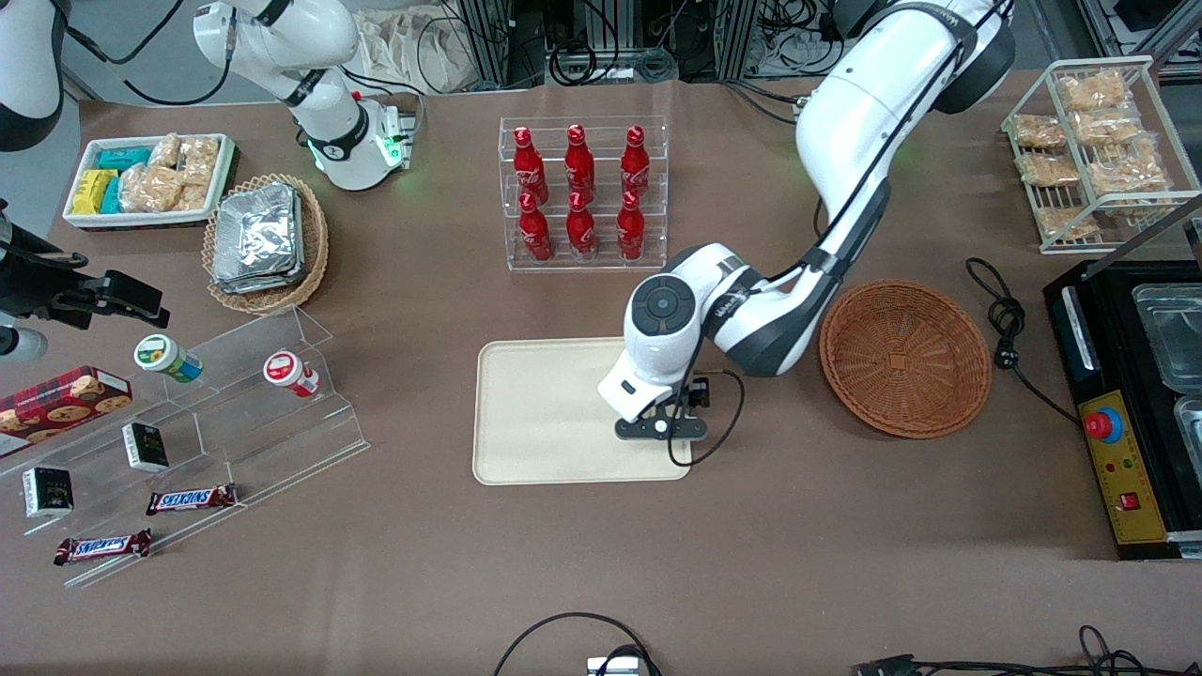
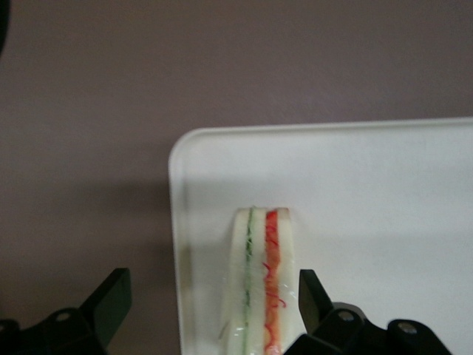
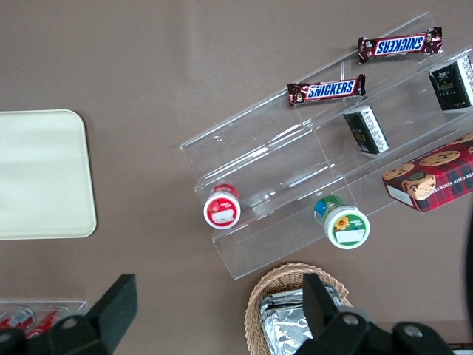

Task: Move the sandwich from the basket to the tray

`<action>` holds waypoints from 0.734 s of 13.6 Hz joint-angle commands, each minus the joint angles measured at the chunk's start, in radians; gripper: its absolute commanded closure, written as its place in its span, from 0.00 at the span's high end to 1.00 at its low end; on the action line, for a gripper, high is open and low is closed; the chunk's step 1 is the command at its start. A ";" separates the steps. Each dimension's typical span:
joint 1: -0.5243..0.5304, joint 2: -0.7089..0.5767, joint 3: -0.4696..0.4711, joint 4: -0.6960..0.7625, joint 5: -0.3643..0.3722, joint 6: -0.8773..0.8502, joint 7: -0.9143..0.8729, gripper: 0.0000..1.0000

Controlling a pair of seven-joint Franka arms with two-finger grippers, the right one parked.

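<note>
The sandwich (image 2: 264, 288), a white wedge with green and orange-red filling layers, lies on the cream tray (image 2: 384, 192) near one rounded corner. The left arm's gripper (image 2: 213, 299) is open, its black fingers (image 2: 111, 296) spread wide on either side of the sandwich without touching it. In the front view the gripper (image 1: 660, 427) hangs well above the tray (image 1: 545, 413), at its corner nearer the camera and toward the working arm's end, and hides the sandwich. The reddish-brown wicker basket (image 1: 905, 359) is empty, beside the tray toward the working arm's end.
A clear rack of red bottles (image 1: 582, 192) stands farther from the camera than the tray. Toward the parked arm's end are a tan basket of foil packs (image 1: 266, 242), a white snack bin (image 1: 150, 178) and clear display steps (image 1: 188, 441). A black machine (image 1: 1136, 404) and cable (image 1: 1005, 324) lie beside the basket.
</note>
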 commanded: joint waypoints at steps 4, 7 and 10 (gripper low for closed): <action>0.107 -0.118 0.000 0.071 0.007 -0.160 -0.017 1.00; 0.174 -0.167 0.000 0.071 0.007 -0.224 -0.004 1.00; 0.274 -0.238 -0.003 0.065 0.004 -0.278 0.027 1.00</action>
